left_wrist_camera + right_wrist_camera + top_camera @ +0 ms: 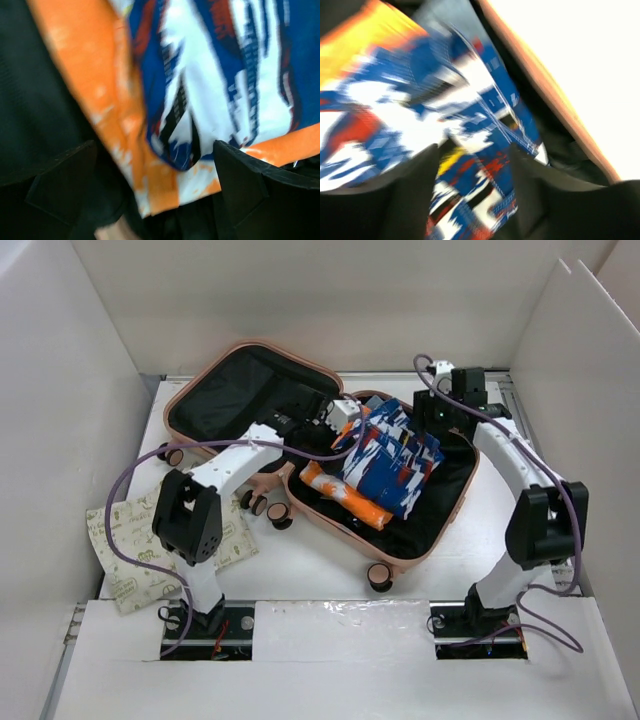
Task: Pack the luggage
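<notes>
Luggage [435,520] first, Mia: where does it lie?

Mid-table, Tom, opened flat in two halves. The lid half lies far and to the left, black lining up. The base half lies nearer and to the right, its pink rim toward us. One wheel [380,577] shows at the near corner of the base half, and more sit between the two halves.

What is in it?

A blue, white and red patterned cloth [395,460] is bunched in the base half. An orange-and-white roll [345,498] lies just left of it, touching it, along the near-left wall.

And the left gripper [343,412]?

It hangs over the far-left corner of the base half, close to the hinge. Its wrist view shows both fingers [55,185] spread wide, with orange and patterned cloth seen past the gap.

The right gripper [437,412]?

Over the far edge of the base half, at the far end of the patterned cloth. Its wrist view is blurred. The fingers [405,200] stand closer together than the left pair, and patterned cloth fills the gap, but I cannot tell whether they pinch it.

Anything else on the table [320,575]?

A beige pouch [130,545] with green print lies flat at the near left, partly hidden by the left arm's elbow in the top view and apart from the shell. White walls stand on the left, far and right sides.
</notes>
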{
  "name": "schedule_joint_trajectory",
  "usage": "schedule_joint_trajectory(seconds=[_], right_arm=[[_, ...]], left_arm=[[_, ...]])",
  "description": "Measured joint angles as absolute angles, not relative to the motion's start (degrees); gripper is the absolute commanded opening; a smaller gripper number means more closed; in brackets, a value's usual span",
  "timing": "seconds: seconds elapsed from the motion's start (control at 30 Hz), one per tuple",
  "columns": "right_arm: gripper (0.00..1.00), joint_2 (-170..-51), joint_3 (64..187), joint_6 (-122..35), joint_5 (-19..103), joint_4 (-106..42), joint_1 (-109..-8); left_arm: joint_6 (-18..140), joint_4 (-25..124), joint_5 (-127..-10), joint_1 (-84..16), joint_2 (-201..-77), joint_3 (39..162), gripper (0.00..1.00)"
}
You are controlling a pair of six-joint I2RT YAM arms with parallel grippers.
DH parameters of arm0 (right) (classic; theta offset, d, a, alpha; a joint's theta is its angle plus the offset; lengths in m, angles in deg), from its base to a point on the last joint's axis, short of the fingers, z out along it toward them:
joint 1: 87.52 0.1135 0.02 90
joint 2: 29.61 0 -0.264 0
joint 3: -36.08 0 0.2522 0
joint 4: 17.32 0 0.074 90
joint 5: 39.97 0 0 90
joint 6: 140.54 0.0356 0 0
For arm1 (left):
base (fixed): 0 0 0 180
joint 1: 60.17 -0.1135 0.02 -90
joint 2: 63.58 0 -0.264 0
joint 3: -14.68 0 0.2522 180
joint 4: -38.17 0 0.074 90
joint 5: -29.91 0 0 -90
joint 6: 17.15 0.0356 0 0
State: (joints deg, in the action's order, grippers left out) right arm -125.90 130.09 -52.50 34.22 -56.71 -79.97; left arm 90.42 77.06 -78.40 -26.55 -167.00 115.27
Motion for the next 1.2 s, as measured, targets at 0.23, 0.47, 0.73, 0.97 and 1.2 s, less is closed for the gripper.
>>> schedule_joint_trajectory(seconds=[0.23,0.47,0.73,0.97,1.2], right_arm=[[0.92,-116.00,136.23,-55.58,38.17,-56.78,-76.21],[0.99,-112.68,138.30,-57.70,45.23,-59.81,-65.83],[0.99,-117.64,142.59,-58.90,54.96,-65.69,-45.31],[0.99,-130.21,150.17,-58.03,54.48,-66.90,-27.84],[0.98,-144.22,159.48,-51.17,50.39,-66.18,-19.08]], left_arm=[[88.62,80.36,-63.69,-28.32,-160.42,123.29,1.00],[84.16,78.63,-57.90,-44.25,-143.54,118.96,1.00],[81.06,80.53,-61.61,-74.13,-126.28,100.80,1.00],[80.71,83.94,-52.93,-75.57,-108.92,86.31,1.00],[84.40,81.87,-40.39,-76.80,-102.98,83.95,1.00]])
